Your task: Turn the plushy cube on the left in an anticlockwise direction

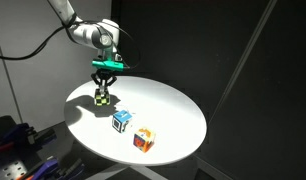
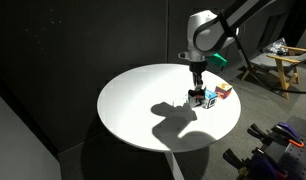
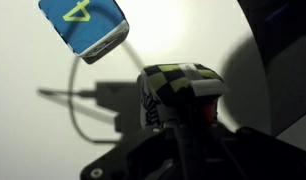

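Note:
The plushy cube, black-and-white patterned with a yellowish-green tint, is held above the white round table at its left part. It also shows in an exterior view and in the wrist view. My gripper reaches straight down over it, its fingers closed on the cube's sides. In the wrist view my gripper is a dark shape that hides the cube's lower part.
A blue-and-white cube lies below and to the side of the plushy cube and shows in the wrist view. An orange-and-white cube lies beyond it near the table's front edge. Dark panels stand behind the table. Cables hang along my arm, and equipment lies on a bench.

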`<state>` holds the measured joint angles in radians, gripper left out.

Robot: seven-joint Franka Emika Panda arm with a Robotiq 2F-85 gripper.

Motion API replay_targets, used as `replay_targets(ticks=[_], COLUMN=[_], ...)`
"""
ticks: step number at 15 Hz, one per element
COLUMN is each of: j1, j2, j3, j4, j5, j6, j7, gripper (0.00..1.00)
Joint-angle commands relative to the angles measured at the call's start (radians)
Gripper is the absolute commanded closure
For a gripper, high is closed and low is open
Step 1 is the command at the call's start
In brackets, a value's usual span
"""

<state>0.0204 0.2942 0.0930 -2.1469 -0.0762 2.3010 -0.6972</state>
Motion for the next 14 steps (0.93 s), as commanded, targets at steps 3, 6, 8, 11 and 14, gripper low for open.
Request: replay_targets(ticks=[3, 6, 8, 11, 14], j1=[-0.009, -0.005, -0.002, 0.000, 0.000], j2=[-0.043, -0.053, -0.056, -0.034, -0.037], j3=[0.022, 0.020, 0.017, 0.016, 0.016], j4=[-0.006, -0.006, -0.003, 0.002, 0.002], j5=[-0.043, -0.046, -0.036, -0.023, -0.023], j6=[-0.053, -0.064, -0.058, -0.042, -0.042], j7=[-0.153, -0.209, -0.207, -0.188, -0.188], gripper=[0.97, 0.97, 0.97, 0.89, 0.89])
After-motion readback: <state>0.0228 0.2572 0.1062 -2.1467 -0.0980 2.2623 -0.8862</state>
